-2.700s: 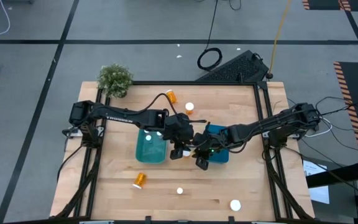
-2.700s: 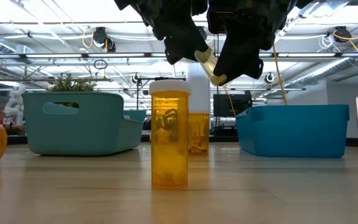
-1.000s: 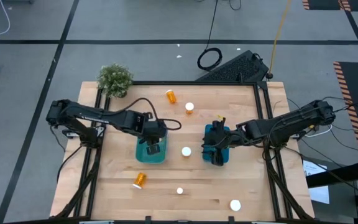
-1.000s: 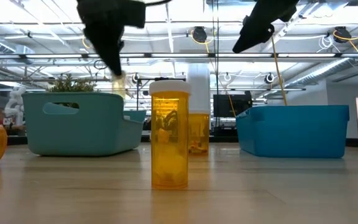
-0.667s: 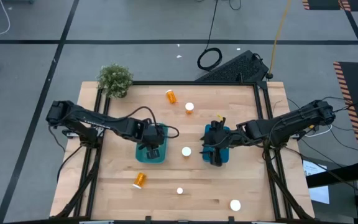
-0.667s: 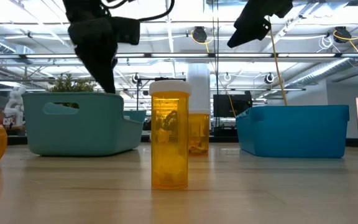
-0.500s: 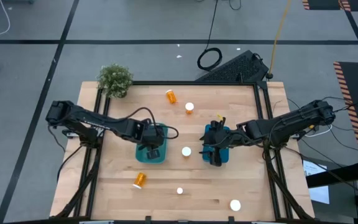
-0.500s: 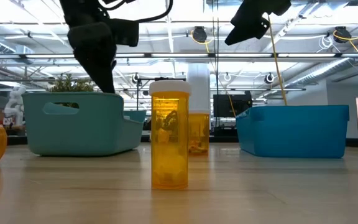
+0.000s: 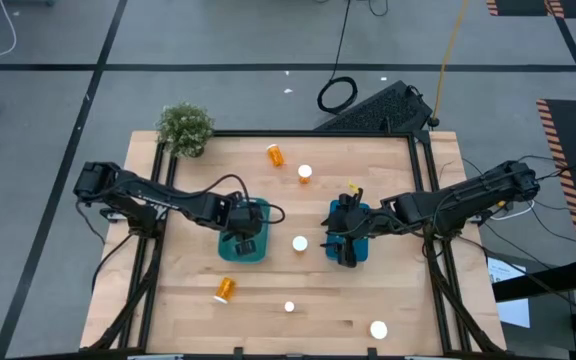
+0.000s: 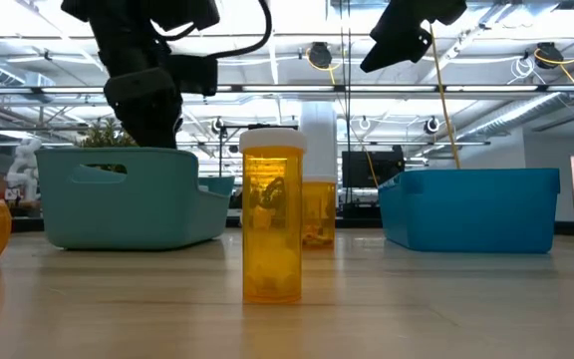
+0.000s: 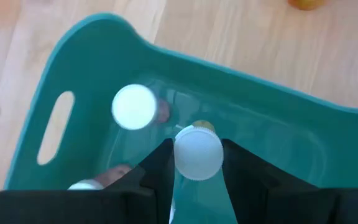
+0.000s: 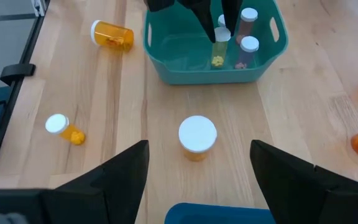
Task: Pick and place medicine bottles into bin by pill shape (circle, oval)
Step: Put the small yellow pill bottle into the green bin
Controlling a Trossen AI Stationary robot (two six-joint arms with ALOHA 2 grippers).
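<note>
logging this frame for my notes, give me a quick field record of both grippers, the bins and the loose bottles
left gripper: shut on a white-capped bottle, inside the teal bin
right gripper: open, empty, above the blue bin
teal bin contents: two more bottles at least
upright bottle: between the bins
other bottles on table: five, two orange bottles lying on their sides
plant: far left corner

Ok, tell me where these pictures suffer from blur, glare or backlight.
Low view: both arms are dark silhouettes against bright ceiling lights; the near upright orange bottle is sharp. Left wrist view: soft throughout, the capped bottle in the left end effector is fuzzy over the teal bin. High view: evenly lit.
</note>
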